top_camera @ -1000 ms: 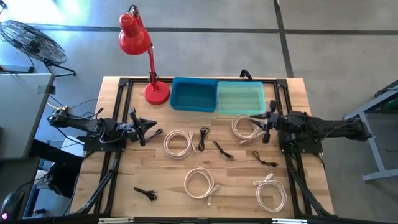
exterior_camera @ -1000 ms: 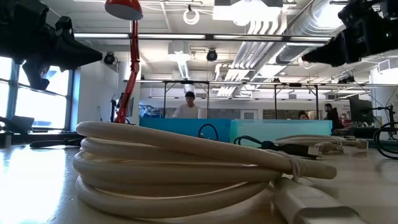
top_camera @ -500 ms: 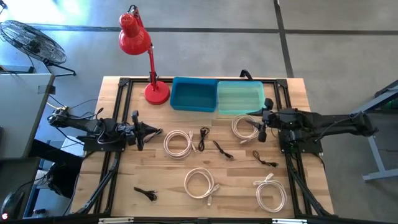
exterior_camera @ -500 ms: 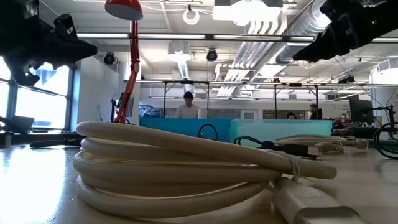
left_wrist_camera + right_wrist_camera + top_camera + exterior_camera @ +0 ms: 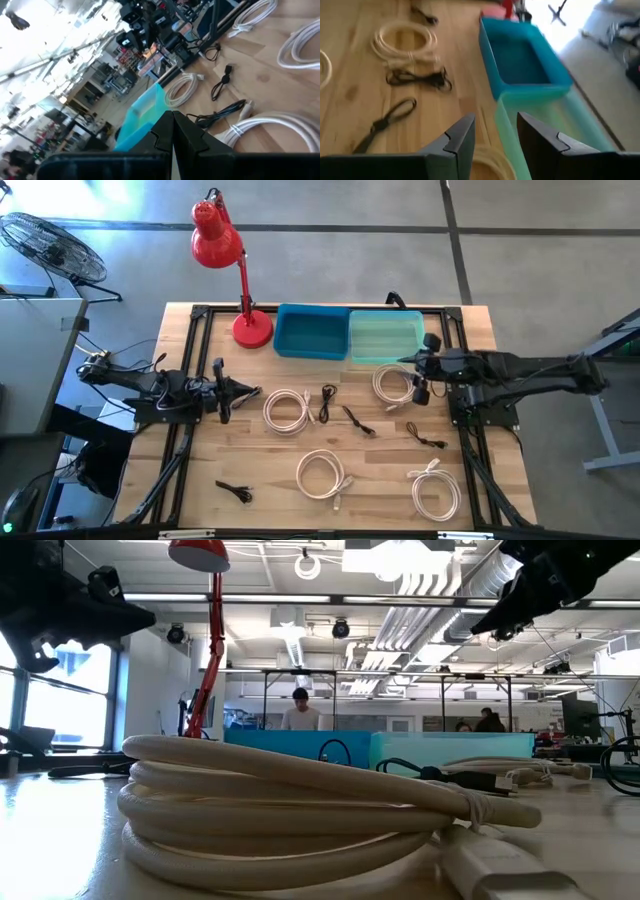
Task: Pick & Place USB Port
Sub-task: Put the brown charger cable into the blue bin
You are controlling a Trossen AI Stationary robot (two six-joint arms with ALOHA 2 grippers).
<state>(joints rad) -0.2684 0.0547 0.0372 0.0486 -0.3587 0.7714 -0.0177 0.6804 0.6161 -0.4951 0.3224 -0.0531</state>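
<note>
Several coiled white USB cables lie flat on the wooden table: one (image 5: 288,410) left of centre, one (image 5: 394,384) in front of the light green bin (image 5: 387,338), and two near the front (image 5: 320,474), (image 5: 436,490). Small black cables (image 5: 328,402), (image 5: 358,420), (image 5: 425,435), (image 5: 235,492) lie between them. The blue bin (image 5: 312,332) stands beside the green one at the far edge. My right gripper (image 5: 418,378) (image 5: 495,137) is open and hovers over the right edge of the coil by the green bin (image 5: 490,167). My left gripper (image 5: 247,391) (image 5: 172,122) is shut and hangs in the air left of the coil at left of centre.
A red desk lamp (image 5: 240,280) stands on the far left part of the table, beside the blue bin. Black frame rails run along the table's edges. In the low view a white coil (image 5: 300,810) fills the foreground, and people show in the room behind.
My right arm has kept its gripper over the right edge of the coil by the green bin and opened it wider. The cables and bins have stayed where they were.
</note>
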